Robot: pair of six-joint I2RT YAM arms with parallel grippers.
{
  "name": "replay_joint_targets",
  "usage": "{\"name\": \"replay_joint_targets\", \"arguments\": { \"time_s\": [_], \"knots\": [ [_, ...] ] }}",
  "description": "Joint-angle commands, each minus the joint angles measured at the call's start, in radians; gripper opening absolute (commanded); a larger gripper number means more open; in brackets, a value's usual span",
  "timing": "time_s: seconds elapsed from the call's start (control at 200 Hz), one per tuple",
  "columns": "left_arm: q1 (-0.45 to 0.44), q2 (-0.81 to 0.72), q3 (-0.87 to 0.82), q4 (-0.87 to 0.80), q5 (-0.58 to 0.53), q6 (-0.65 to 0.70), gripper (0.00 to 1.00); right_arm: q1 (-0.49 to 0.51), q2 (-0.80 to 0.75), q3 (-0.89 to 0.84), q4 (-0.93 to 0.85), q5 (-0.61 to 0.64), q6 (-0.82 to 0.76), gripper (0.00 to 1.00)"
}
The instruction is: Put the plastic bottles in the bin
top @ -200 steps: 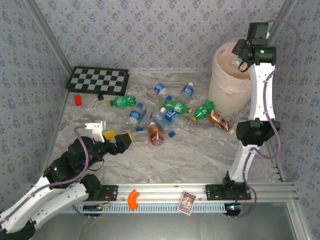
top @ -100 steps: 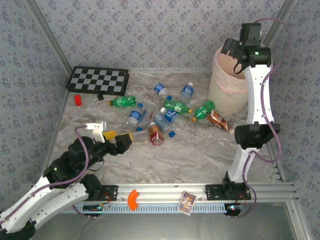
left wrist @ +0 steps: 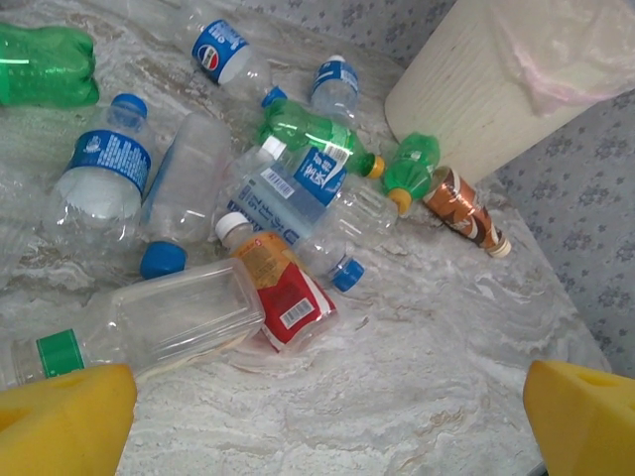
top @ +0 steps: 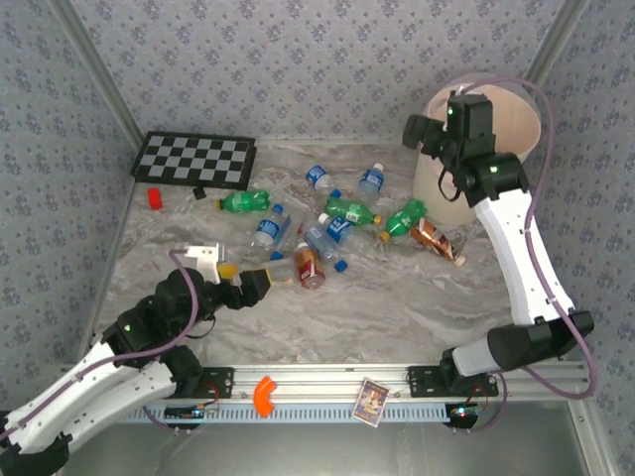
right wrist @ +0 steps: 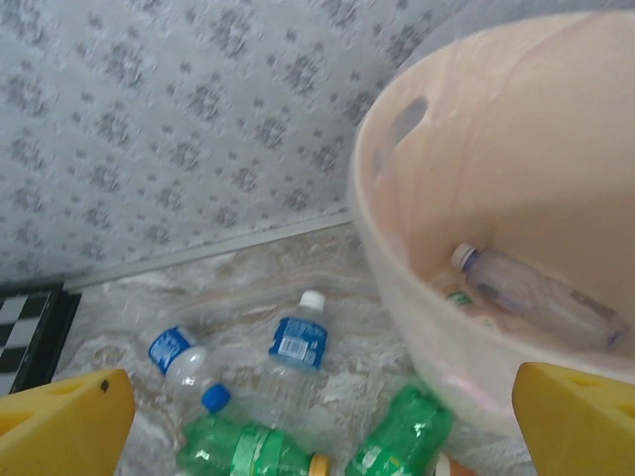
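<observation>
With my left tool (left wrist: pixel 322 426) and right tool (right wrist: pixel 317 421) both spread empty, I risk knocking the clear bottle (left wrist: pixel 174 315) into its neighbours.

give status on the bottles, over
Left gripper open, facing bottle pile. Right gripper open at bin rim. Clear bottle in bin, most on table.

Scattered plastic bottles (top: pixel 349 209) lie on the table (top: pixel 397 307) beside the bin (top: pixel 435 186).
</observation>
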Motion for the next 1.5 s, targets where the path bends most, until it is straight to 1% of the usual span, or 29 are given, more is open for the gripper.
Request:
{"name": "replay_joint_targets", "arguments": {
  "time_s": [0.0, 0.08, 0.225, 0.37, 0.385, 0.495, 0.7, 0.745, 0.835, 0.985, 1.274, 1.494],
  "knots": [
    [-0.005, 0.02, -0.017, 0.064, 0.02, -0.021, 1.0, 0.042, -0.046, -0.099, 0.034, -0.013, -0.004, 1.0],
    [-0.006, 0.043, -0.028, 0.102, 0.042, -0.026, 1.0, 0.056, -0.084, -0.177, 0.03, -0.006, -0.016, 1.0],
    [-0.007, 0.081, -0.041, 0.158, 0.089, -0.029, 1.0, 0.052, -0.147, -0.348, 0.04, -0.016, -0.004, 0.99],
    [-0.005, 0.106, -0.041, 0.18, 0.121, -0.028, 1.0, 0.022, -0.183, -0.505, 0.052, -0.038, 0.007, 0.99],
    [-0.006, 0.108, -0.04, 0.179, 0.122, -0.029, 1.0, 0.018, -0.186, -0.543, 0.056, -0.04, 0.009, 0.99],
    [-0.006, 0.119, -0.035, 0.175, 0.126, -0.027, 1.0, -0.025, -0.201, -0.667, 0.108, -0.062, 0.019, 0.99],
    [-0.006, 0.117, -0.033, 0.174, 0.124, -0.027, 1.0, -0.177, -0.182, -0.809, 0.231, -0.17, 0.039, 1.0],
    [-0.005, 0.117, -0.035, 0.174, 0.123, -0.029, 1.0, -0.207, -0.171, -0.823, 0.254, -0.202, 0.038, 1.0],
    [-0.005, 0.119, -0.04, 0.181, 0.122, -0.033, 1.0, -0.254, -0.137, -0.827, 0.297, -0.224, 0.034, 1.0],
    [-0.005, 0.127, -0.044, 0.194, 0.124, -0.036, 1.0, -0.288, -0.077, -0.828, 0.335, -0.27, 0.03, 1.0],
    [-0.005, 0.12, -0.041, 0.178, 0.12, -0.023, 1.0, -0.292, 0.039, -0.806, 0.372, -0.279, 0.035, 0.99],
    [-0.006, 0.114, -0.047, 0.175, 0.112, -0.017, 1.0, -0.257, 0.073, -0.81, 0.361, -0.284, 0.042, 0.99]
  ]
}}
